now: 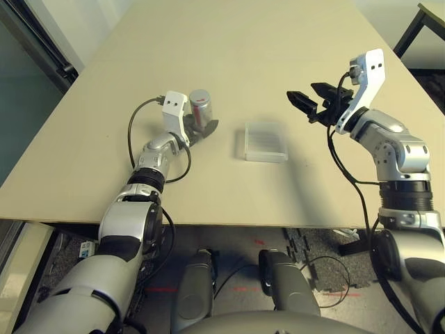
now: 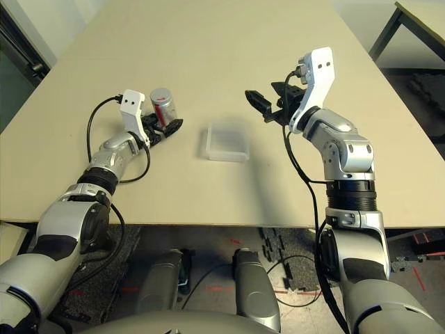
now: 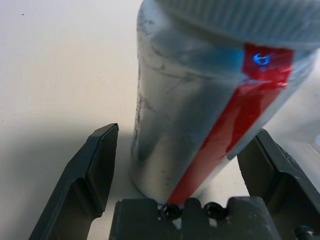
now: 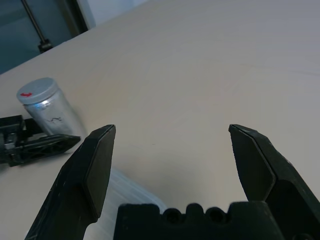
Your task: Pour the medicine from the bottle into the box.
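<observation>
1. Silvery-grey bottle (image 1: 201, 106) is standing capped on the tabletop (image 1: 229, 42), between the left gripper's (image 3: 175, 165) spread jaws, not yet clamped.
2. Clear plastic box (image 1: 265, 142) is lying just right of it.
3. Right gripper (image 1: 311, 101) is hovering, jaws released.

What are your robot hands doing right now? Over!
Left gripper open around upright silvery bottle with red label, cap on. Right gripper open, raised over table. Clear square plastic box between them. Nothing blocking.

Left gripper (image 1: 201, 129) low, right gripper (image 1: 311, 99) raised
</observation>
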Controlling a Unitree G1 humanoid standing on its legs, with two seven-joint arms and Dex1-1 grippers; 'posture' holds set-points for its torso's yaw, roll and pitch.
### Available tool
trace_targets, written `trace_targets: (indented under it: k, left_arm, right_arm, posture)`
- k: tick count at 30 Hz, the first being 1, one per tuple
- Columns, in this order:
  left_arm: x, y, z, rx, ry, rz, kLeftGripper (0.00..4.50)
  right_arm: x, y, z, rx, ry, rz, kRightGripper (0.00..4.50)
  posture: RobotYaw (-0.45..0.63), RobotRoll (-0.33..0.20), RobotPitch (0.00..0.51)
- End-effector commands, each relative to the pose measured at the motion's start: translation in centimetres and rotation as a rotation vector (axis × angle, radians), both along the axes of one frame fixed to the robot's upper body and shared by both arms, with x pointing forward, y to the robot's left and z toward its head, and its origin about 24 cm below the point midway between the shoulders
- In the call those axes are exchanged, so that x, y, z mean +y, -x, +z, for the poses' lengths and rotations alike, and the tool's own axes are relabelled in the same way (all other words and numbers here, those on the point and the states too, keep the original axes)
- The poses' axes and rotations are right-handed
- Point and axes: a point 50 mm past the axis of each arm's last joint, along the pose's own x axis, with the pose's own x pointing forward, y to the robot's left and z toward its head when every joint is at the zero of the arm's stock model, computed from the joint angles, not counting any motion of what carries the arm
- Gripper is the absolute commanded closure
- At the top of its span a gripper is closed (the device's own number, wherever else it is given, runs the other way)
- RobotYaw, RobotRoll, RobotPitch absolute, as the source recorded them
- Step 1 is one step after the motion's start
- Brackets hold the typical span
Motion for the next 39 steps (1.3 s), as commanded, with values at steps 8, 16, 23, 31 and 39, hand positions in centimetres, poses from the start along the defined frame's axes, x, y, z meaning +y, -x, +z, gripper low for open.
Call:
trace_targets:
  k: [8,16,23,31,39]
  left_arm:
    - [-0.7,0.1,2.1,-0.135,-0.028,-0.155,1.77]
    - [-1.4,1.6,5.5,-0.208,-0.071,-0.534,1.77]
    - [-3.1,4.3,7.4,-0.152,-0.124,-0.891,1.77]
    - [-5.2,5.2,6.9,-0.116,-0.161,-1.037,1.77]
    - [-5.8,4.6,6.6,-0.117,-0.183,-1.054,1.77]
  right_arm:
    - [0.5,1.0,-0.3,0.015,0.001,0.063,0.00]
    - [0.5,1.4,1.5,-0.018,0.045,0.150,0.00]
    - [2.1,2.2,3.3,-0.037,0.083,0.375,0.00]
    - [4.0,3.1,4.8,-0.054,0.084,0.546,0.00]
    - [5.7,4.9,5.2,-0.004,0.091,0.690,0.00]
  posture:
    - [-0.03,0.000,0.250]
    - [-0.01,0.000,0.220]
    - [0.00,0.000,0.189]
    - [-0.01,0.000,0.181]
    - [-0.02,0.000,0.185]
